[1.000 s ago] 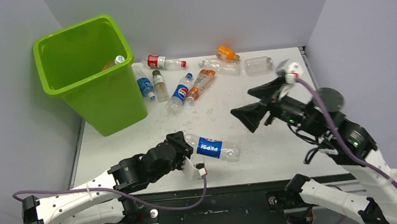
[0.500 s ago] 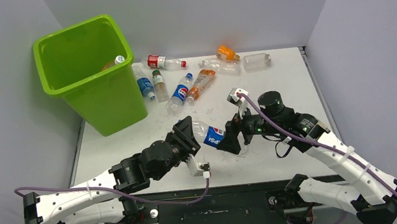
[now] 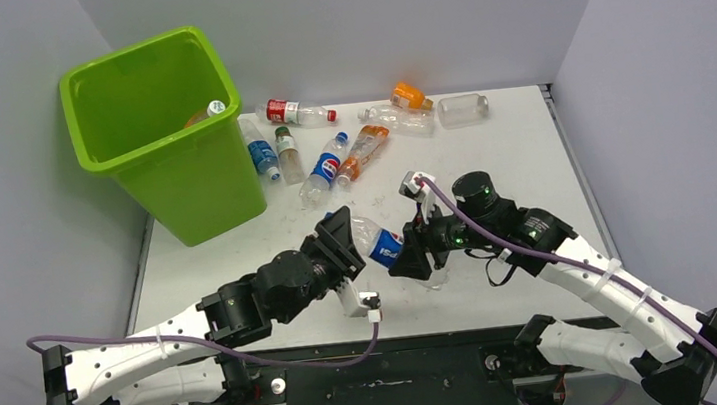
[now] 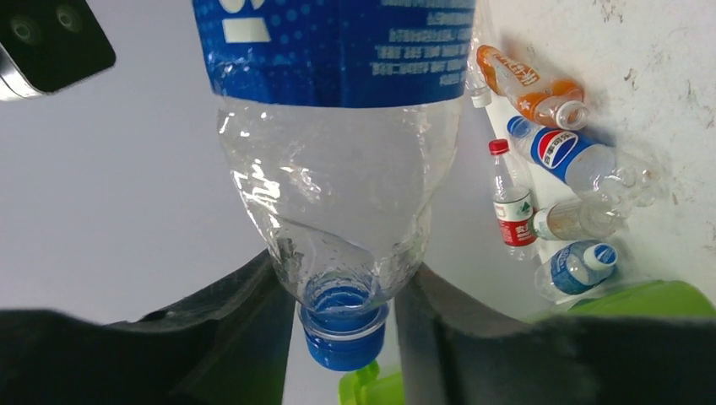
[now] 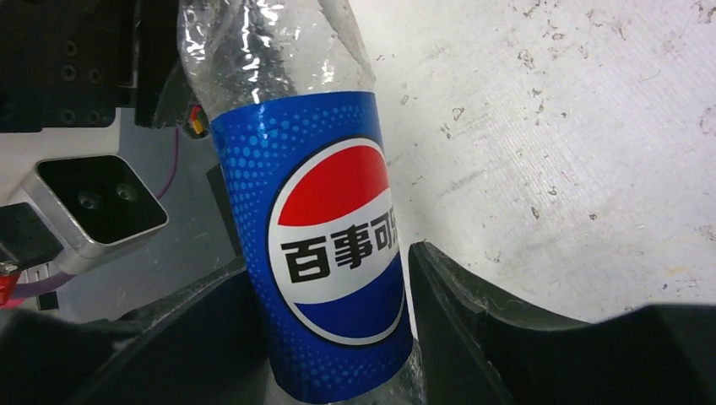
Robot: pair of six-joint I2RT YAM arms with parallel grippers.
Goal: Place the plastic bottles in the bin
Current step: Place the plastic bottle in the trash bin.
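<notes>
With the left tool (image 4: pixel 342 295) pinching the bottle (image 3: pixel 379 244) by its neck above the near worktop (image 3: pixel 492 168) and the right tool (image 5: pixel 329 261) straddling its middle, grip uncertain, your mistimed release could have dropped it short of the far-left bin (image 3: pixel 167 142).

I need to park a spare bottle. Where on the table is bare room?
Bare: the right side of the table, between the clear bottle and the right arm; the strip between the bin and the left arm. Crowded: the bottle cluster beside the bin; mid-table, where the left end effector and right end effector meet at the Pepsi bottle.
</notes>
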